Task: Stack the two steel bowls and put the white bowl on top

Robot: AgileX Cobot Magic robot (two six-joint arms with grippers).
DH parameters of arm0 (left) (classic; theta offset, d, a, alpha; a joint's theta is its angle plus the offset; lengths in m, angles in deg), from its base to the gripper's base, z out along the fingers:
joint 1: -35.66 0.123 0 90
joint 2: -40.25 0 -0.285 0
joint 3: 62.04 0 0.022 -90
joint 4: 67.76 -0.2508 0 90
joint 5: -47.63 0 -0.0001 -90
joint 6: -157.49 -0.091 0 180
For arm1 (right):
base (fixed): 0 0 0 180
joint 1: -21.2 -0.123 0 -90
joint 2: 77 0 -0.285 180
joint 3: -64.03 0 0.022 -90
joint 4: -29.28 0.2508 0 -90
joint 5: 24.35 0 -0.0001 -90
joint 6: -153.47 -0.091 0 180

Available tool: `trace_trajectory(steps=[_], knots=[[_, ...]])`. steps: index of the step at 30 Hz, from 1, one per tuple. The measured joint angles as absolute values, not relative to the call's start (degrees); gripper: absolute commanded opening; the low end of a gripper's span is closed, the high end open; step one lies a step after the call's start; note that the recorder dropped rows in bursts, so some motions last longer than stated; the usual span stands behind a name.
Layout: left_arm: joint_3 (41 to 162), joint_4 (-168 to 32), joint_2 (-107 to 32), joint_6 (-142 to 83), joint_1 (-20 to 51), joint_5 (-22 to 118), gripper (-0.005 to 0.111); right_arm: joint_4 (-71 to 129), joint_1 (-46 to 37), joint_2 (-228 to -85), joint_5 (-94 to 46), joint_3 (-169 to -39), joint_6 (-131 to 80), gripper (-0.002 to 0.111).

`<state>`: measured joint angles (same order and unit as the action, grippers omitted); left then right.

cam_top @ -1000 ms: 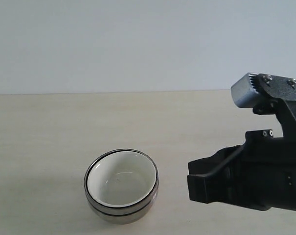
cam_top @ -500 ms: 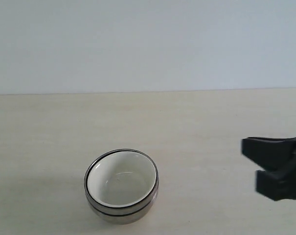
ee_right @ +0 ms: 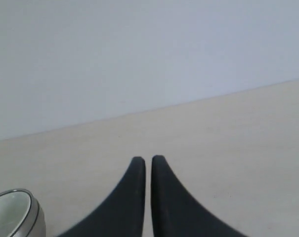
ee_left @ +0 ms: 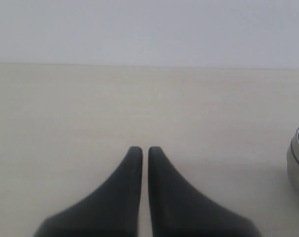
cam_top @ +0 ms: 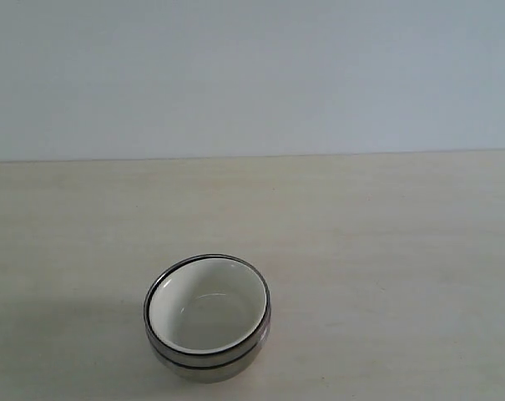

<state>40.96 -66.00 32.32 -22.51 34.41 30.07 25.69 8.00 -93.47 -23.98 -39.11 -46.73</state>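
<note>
The white bowl [cam_top: 206, 313] sits nested inside the two steel bowls [cam_top: 210, 361], which stand stacked one in the other at the front left of the table. Neither arm shows in the exterior view. In the left wrist view my left gripper [ee_left: 141, 149] is shut with nothing in it, and the stack's steel rim [ee_left: 298, 158] peeks in at the frame's edge. In the right wrist view my right gripper [ee_right: 148, 159] is shut and empty too, with the white bowl [ee_right: 8, 210] in its steel rim [ee_right: 36, 217] off to one side.
The pale wooden table [cam_top: 361, 234] runs back to a plain grey-white wall [cam_top: 252, 75]. No other objects show on it.
The right arm, large at the right of the exterior view a second ago, has drawn back out of the frame. The bowl stack has not moved.
</note>
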Motion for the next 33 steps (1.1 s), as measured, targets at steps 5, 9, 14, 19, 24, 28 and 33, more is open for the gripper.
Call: trace_trajectory(steps=[5,9,14,19,24,28,33], knots=[[40.96,-66.0,32.32,-22.51,34.41,30.07,0.004,25.69,8.62,-88.47,-27.11,-39.11,-47.38,0.0],[40.96,-66.0,32.32,-22.51,34.41,30.07,0.004,26.2,8.62,-85.59,-31.88,-39.11,-47.69,0.0],[40.96,-66.0,32.32,-22.51,34.41,30.07,0.004,26.6,9.21,-85.24,-35.69,-38.98,-43.53,0.0],[40.96,-66.0,32.32,-22.51,34.41,30.07,0.004,26.18,11.08,-85.15,-36.63,-38.85,-34.26,0.0],[40.96,-66.0,32.32,-22.51,34.41,30.07,0.004,25.7,11.34,-85.15,-42.17,-38.75,-31.65,0.0],[40.96,-66.0,32.32,-22.51,34.41,30.07,0.004,25.61,11.34,-85.15,-44.65,-38.73,-31.45,0.0],[40.96,-66.0,32.32,-22.51,34.41,30.07,0.004,25.61,11.34,-85.15,-44.7,-38.73,-31.45,0.0]])
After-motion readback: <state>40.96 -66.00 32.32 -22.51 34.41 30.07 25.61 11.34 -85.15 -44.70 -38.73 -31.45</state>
